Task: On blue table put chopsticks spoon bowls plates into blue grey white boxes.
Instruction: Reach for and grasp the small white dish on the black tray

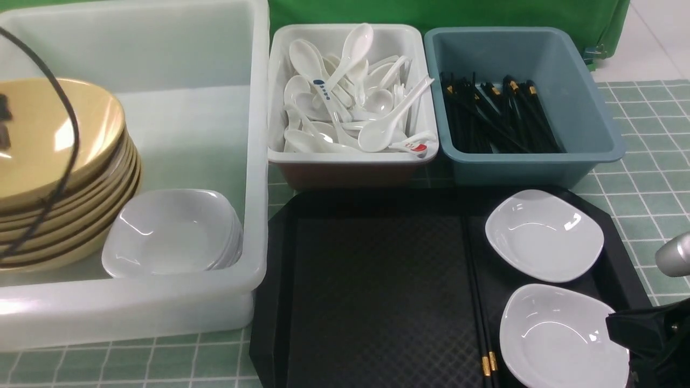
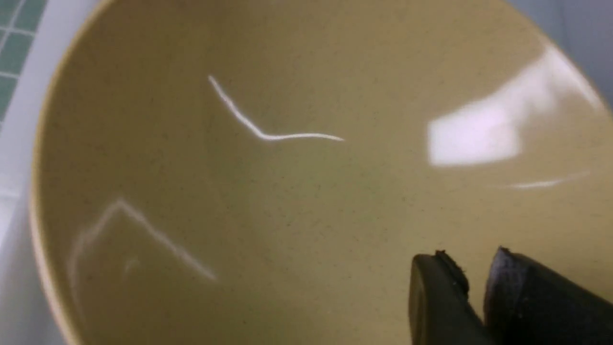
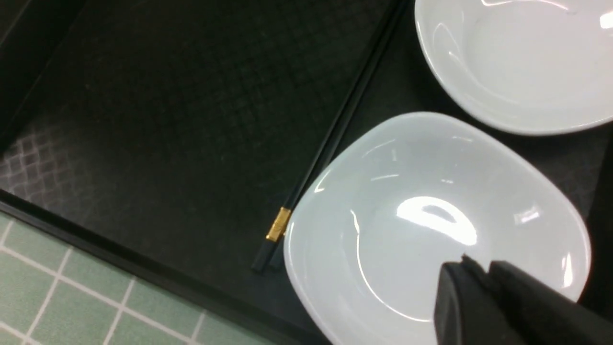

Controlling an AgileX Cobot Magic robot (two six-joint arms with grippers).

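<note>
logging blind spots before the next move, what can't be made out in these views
- Bowls count: front view, left edge and a black cable cut the stack.
- Near plate: front view, the right arm and bottom edge hide its corner.
- Stacked plates count: front view, rims overlap.
- Blue print on one spoon: front view, too small to read.

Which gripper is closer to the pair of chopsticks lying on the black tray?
Right. The right gripper hovers over the near plate beside those chopsticks; the left gripper is over the stacked bowls in the large tub.
</note>
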